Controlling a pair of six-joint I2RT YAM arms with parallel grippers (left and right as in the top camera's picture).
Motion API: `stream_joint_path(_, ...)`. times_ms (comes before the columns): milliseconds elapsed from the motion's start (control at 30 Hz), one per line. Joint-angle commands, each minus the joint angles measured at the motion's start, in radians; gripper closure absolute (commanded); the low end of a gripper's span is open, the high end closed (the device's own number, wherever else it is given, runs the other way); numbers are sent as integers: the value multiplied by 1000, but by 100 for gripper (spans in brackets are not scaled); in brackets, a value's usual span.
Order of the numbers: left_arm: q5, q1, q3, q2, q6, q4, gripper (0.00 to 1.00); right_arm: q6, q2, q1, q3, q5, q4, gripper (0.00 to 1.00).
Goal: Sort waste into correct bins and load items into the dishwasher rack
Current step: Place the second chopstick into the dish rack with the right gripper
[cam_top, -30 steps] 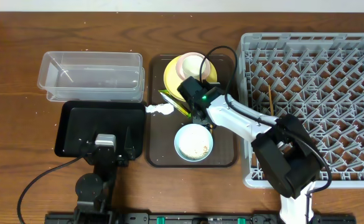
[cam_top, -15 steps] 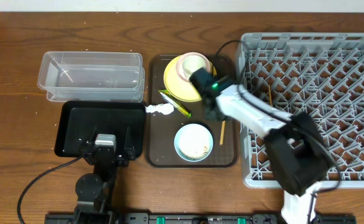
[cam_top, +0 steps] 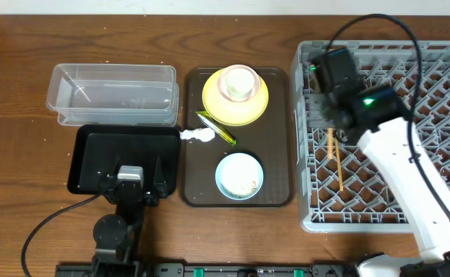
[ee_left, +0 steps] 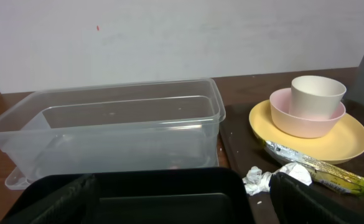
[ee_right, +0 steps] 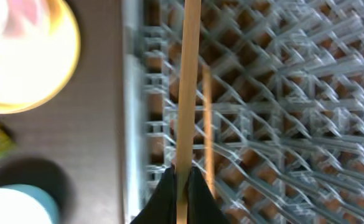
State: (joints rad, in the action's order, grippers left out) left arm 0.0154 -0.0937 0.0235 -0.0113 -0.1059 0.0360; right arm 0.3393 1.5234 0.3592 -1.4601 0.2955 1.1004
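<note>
Right gripper point(ee_right: 180, 182): clamps chopstick point(ee_right: 189, 74) over rack point(cam_top: 448, 48) | blue bowl point(cam_top: 219, 175): rice scraps point(cam_top: 245, 185)

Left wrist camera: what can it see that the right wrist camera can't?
Only the left wrist view shows the clear tub, the black tray and the crumpled tissue. Only the right wrist view shows a bit of the blue bowl and a chopstick pinched in the right end effector. Both show the grey rack, the yellow plate and the green-and-yellow wrapper.
</note>
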Motion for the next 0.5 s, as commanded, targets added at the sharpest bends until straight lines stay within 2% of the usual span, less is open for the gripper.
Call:
stream_joint_path(0, -27, -4, -19, -1, -6, 37, 10, -72, 10, -56, 32, -3, 15, 99)
stream_joint_path(167, -27, -4, -19, -1, -6, 37, 10, -163, 10, -94, 142, -15, -35, 99)
stream_joint_path(467, -27, -4, -19, -1, -6, 37, 10, -267, 10, -101, 331, -15, -250, 97)
